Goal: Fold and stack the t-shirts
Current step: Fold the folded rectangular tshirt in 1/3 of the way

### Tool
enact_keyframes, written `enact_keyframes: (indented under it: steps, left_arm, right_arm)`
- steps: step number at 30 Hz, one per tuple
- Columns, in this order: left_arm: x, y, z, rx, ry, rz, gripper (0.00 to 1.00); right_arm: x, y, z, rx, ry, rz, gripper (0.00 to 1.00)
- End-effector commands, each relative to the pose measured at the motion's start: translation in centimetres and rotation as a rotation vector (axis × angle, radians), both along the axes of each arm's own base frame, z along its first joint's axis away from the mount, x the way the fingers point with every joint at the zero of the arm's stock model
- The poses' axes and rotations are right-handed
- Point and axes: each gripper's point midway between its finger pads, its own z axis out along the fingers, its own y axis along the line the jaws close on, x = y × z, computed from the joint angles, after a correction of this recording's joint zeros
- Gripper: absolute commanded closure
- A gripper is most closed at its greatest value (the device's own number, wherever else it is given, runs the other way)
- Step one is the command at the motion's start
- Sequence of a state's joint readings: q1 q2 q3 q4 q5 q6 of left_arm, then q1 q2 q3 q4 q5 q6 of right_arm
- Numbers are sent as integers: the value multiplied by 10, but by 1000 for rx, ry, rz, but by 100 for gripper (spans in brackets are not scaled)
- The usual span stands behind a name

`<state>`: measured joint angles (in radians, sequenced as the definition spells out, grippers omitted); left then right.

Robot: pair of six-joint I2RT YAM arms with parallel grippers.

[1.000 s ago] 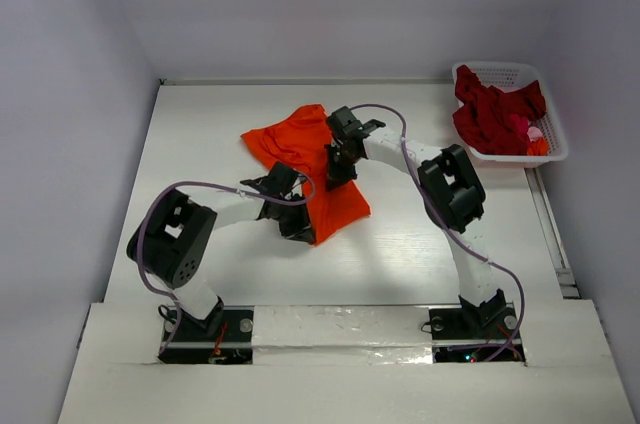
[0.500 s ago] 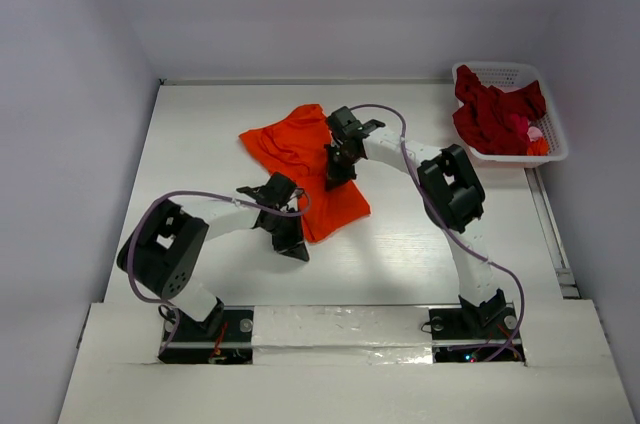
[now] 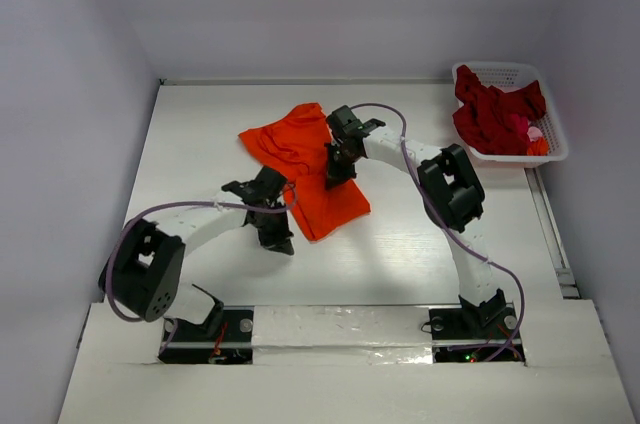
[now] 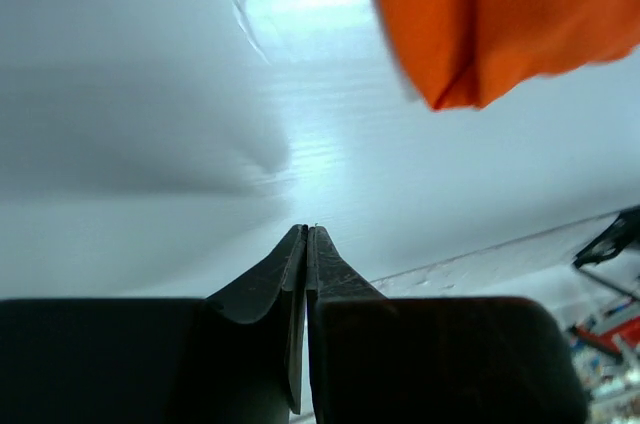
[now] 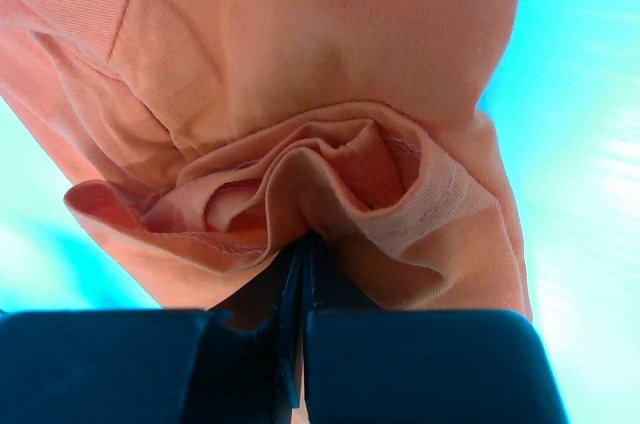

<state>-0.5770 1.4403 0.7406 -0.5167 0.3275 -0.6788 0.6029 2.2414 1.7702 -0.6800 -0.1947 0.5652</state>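
Changed: left gripper (image 4: 306, 234) has moved left, off the soft bright orange t-shirt (image 3: 300, 139); jaws squeezed together, nothing in them | right gripper (image 5: 303, 244) pinches a bunched orange fold | shirt lies mid flat white table (image 3: 200, 144) | Means: folding not done, left needs a new grab

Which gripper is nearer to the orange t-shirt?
Right. The right gripper pinches a bunched fold of the orange t-shirt; the left gripper, shut and empty, is beside its near corner, apart.

A robotics lab cell: bare white walls (image 3: 330, 4) enclose a white table (image 3: 200, 134) with bolted-down robot arms (image 3: 455, 189)
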Motion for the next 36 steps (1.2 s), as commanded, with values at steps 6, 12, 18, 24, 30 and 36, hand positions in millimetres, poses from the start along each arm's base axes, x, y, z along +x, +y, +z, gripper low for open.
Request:
enact_keyframes:
  steps: [6,12,18,24,30,36]
  left_arm:
    - [95,40,63,12,-269,322,100]
    - [132,44,68,44,-291,367,100]
    - [149,41,54,40,-278,404,100]
    - [156,37,53,35,-274,392,100]
    - [154,39,57,30,-277,394,100]
    - [150,44,56,33,-270,398,100]
  right_arm:
    - [6,-19,-18,-53,-25,-36,100]
    - [-6,-24,-19,-37,-11,-42,100]
    - [-24,-34,-25,-43,6,-48,100]
    - [-43,-55,-24,-80,-9,-43,100]
    - [-74,-75,-31,-90,10,-43,100]
    - [-101,-90,-38,-89,35,-56,100]
